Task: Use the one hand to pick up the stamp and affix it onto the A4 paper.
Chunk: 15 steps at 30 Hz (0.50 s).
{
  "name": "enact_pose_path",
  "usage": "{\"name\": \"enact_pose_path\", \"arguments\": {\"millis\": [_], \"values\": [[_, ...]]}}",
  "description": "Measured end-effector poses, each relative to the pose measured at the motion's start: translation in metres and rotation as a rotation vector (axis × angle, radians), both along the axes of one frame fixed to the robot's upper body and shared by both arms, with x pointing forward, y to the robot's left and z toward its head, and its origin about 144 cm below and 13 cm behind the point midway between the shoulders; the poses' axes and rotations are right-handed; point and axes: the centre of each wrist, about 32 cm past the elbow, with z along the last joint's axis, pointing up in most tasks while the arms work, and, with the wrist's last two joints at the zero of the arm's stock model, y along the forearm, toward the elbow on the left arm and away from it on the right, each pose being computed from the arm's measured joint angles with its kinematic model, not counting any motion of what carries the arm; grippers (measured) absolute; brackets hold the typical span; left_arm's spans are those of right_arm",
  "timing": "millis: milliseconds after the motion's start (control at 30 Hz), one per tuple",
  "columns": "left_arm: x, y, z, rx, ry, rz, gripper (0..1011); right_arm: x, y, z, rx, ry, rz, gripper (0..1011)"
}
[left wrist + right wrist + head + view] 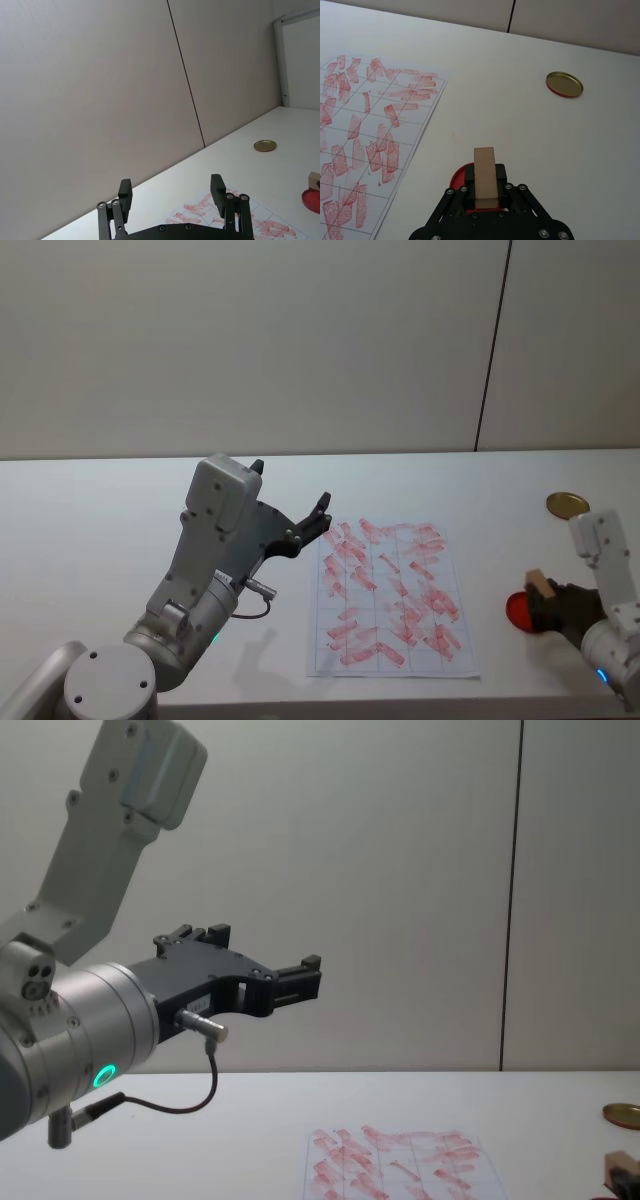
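Note:
The stamp (540, 586), a small tan wooden block, stands upright in my right gripper (547, 604), which is shut on it at the table's right side. In the right wrist view the stamp (485, 175) sits between the black fingers (469, 176), directly over a round red pad (456, 176). Its lower end is hidden. The A4 paper (395, 585), gridded and covered with slanted red marks, lies flat at the table's middle, left of the stamp. My left gripper (312, 521) hangs open in the air beside the paper's far left corner, holding nothing.
A flat golden round lid (567, 504) lies on the white table (100, 530) at the far right, beyond the red pad (518, 611). A grey wall with a dark vertical seam runs behind the table's back edge.

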Motion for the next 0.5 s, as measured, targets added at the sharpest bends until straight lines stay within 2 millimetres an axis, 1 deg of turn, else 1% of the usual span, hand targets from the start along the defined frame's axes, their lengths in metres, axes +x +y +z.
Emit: {"name": "enact_pose_path", "arguments": {"millis": [500], "values": [[0.0, 0.0, 0.0, 0.0, 0.0, 0.0, 993, 0.0, -0.003, -0.016, 0.058, 0.012, -0.015, 221]]}}
